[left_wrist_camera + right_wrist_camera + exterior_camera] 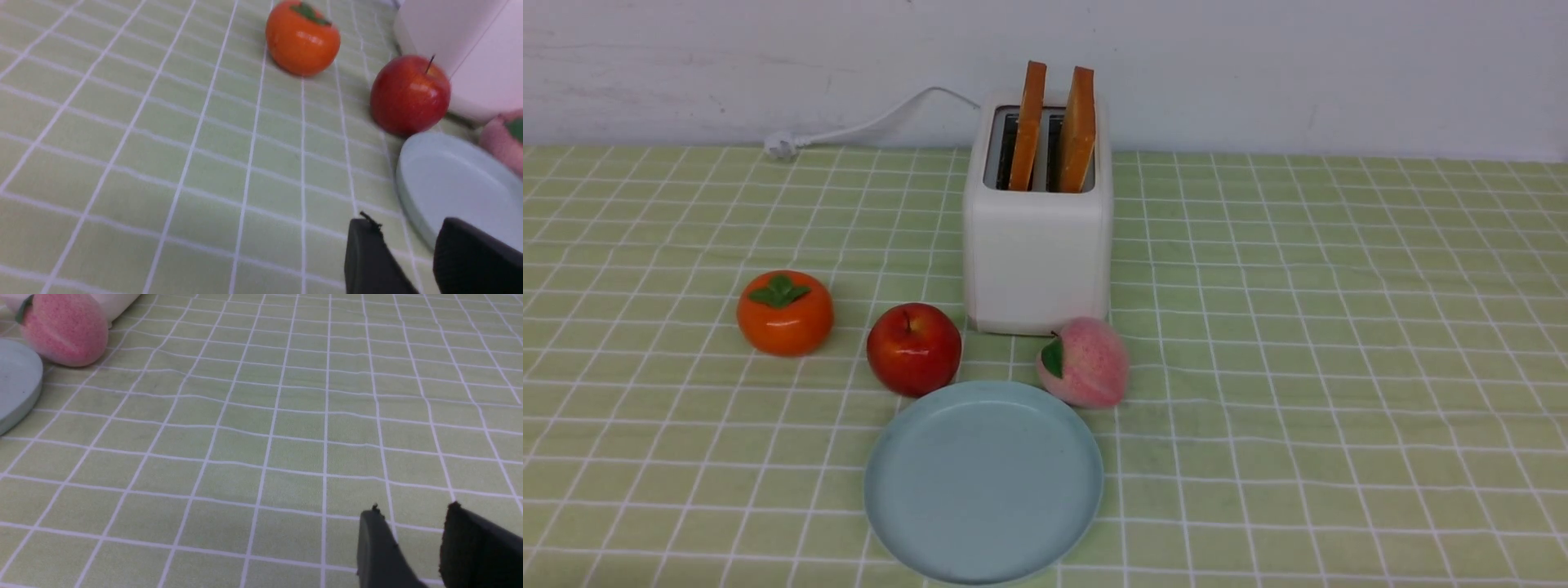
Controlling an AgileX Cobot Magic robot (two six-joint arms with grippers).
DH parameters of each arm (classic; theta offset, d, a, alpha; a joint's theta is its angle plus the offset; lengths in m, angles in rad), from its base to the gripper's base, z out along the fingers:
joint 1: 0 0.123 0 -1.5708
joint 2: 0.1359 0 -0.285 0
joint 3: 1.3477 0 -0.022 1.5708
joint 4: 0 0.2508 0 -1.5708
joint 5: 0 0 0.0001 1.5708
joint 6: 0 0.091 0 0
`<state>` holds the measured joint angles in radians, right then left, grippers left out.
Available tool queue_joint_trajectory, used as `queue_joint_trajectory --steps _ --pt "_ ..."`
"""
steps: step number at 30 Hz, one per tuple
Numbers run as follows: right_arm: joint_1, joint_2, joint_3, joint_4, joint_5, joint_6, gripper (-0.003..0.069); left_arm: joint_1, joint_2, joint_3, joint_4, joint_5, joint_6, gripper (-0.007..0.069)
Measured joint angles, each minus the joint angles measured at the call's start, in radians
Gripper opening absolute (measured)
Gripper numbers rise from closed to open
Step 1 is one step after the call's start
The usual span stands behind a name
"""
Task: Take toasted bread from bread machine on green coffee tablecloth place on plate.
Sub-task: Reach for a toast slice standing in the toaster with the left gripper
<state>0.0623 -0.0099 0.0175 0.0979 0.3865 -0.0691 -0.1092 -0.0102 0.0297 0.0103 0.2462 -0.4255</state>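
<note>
Two toasted bread slices (1029, 126) (1078, 131) stand upright in the slots of the white bread machine (1037, 253) at the back of the green coffee tablecloth (1339, 367). The pale blue plate (984, 482) lies bare in front of it. Neither arm shows in the front view. In the left wrist view my left gripper (406, 228) hangs open and holds nothing, low over the cloth beside the plate's rim (408, 208). My right gripper (412, 514) is open too, with only cloth between its fingers, well away from the plate (16, 388).
A red apple (913, 349) and a pink peach (1084, 362) sit between the bread machine and the plate, an orange persimmon off to the left. The white power cord (866, 126) runs left along the back wall.
</note>
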Motion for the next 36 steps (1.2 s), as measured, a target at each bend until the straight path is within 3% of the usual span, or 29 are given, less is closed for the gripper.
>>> queue_joint_trajectory --steps 7,12,15,21,24,30,36 --pt "0.000 0.000 0.000 0.000 0.001 0.000 0.0240 0.000 0.000 0.000 -0.222 -0.318 -0.153 0.0237" --pt "-0.001 0.000 0.000 -0.004 0.001 0.000 0.0240 0.000 0.000 0.000 -0.366 -0.382 -0.206 0.0237" --pt "-0.001 0.000 0.000 -0.028 0.003 0.000 0.0240 0.000 0.000 0.000 -0.387 -0.378 -0.201 0.0221" --pt "-0.001 0.000 -0.001 -0.054 0.004 0.000 0.0240 0.000 0.081 -0.136 -0.319 -0.213 -0.142 -0.0001" --pt "-0.001 0.000 -0.001 -0.061 -0.006 0.000 0.0240 0.000 0.157 -0.219 -0.262 -0.135 -0.098 -0.0013" --pt "-0.001 0.000 0.009 0.110 -0.123 0.117 0.0240 0.000 0.429 -0.405 -0.198 -0.039 0.054 -0.0013" --pt "-0.001 0.000 0.009 0.380 -0.253 0.248 0.0240 -0.019 0.726 -0.495 -0.215 -0.239 0.144 -0.0013"
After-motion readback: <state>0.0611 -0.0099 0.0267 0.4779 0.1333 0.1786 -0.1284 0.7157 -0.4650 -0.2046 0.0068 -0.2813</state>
